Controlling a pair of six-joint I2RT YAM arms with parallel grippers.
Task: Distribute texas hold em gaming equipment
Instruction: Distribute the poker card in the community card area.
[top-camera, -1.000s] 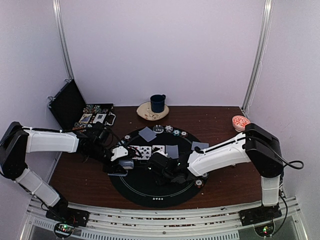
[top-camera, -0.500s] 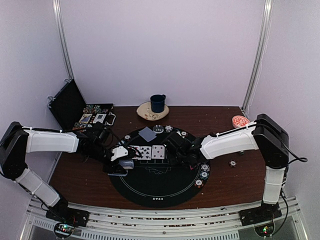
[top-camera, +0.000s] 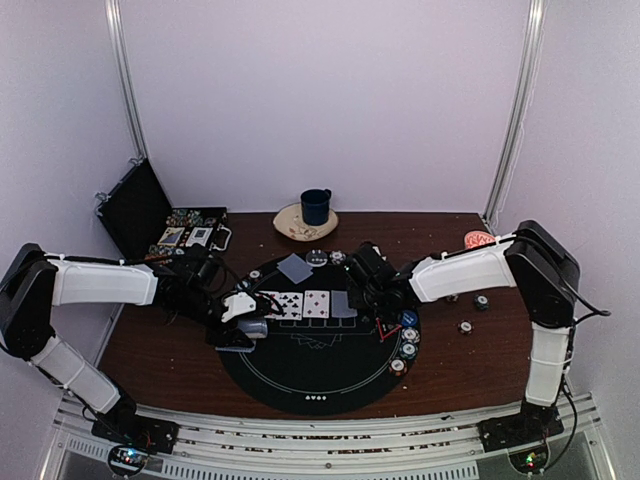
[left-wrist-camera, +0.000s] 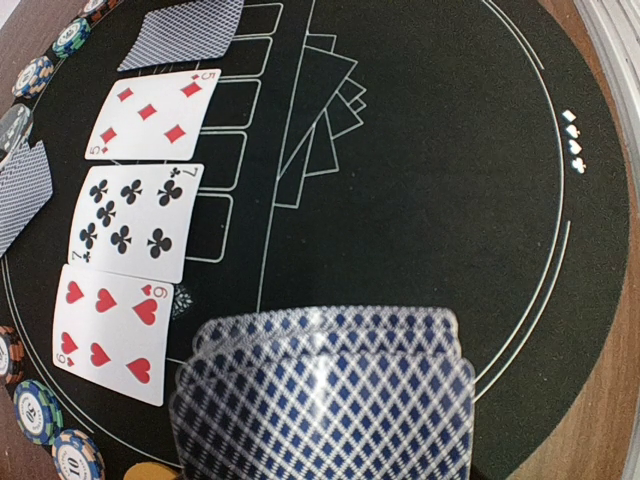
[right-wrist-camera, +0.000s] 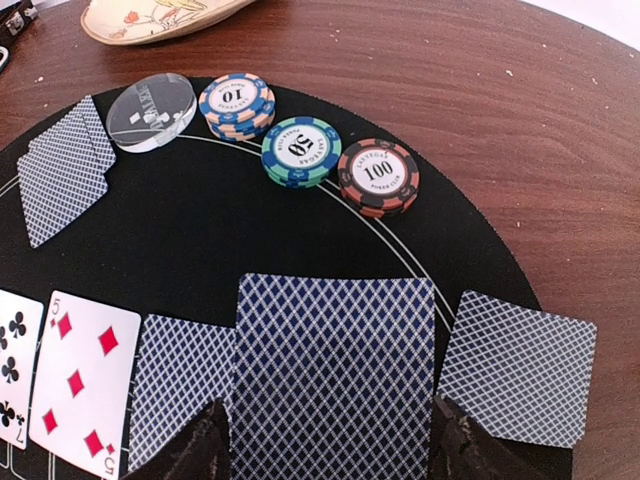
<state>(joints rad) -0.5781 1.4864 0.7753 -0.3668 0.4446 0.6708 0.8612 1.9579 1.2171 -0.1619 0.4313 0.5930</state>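
My left gripper (top-camera: 243, 328) is shut on a fanned deck of blue-backed cards (left-wrist-camera: 320, 400) over the black mat's (top-camera: 310, 385) left side; its fingers are hidden under the deck. Beside it lie the six of hearts (left-wrist-camera: 110, 330), seven of clubs (left-wrist-camera: 135, 220) and five of diamonds (left-wrist-camera: 153, 113), face up. My right gripper (top-camera: 362, 272) holds one face-down card (right-wrist-camera: 335, 370) by its side edges, between its fingers (right-wrist-camera: 205, 440), above the mat. Face-down cards lie to its left (right-wrist-camera: 180, 385) and right (right-wrist-camera: 520, 365). Striped chips marked 10 (right-wrist-camera: 237, 105), 50 (right-wrist-camera: 301, 150) and 100 (right-wrist-camera: 378, 177) sit at the far rim.
A clear disc (right-wrist-camera: 152, 110) and two face-down cards (right-wrist-camera: 65, 170) lie at the mat's far left. A red-edged triangle (top-camera: 385, 328) and chips (top-camera: 408, 335) sit at the mat's right; loose chips (top-camera: 465, 326) lie on the wood. Mug (top-camera: 316, 206), red bowl (top-camera: 478, 241) and open case (top-camera: 165, 215) stand behind.
My right arm has swung from beside the deck at the mat's middle to the far right part of the mat, carrying a card. The left arm has not moved.
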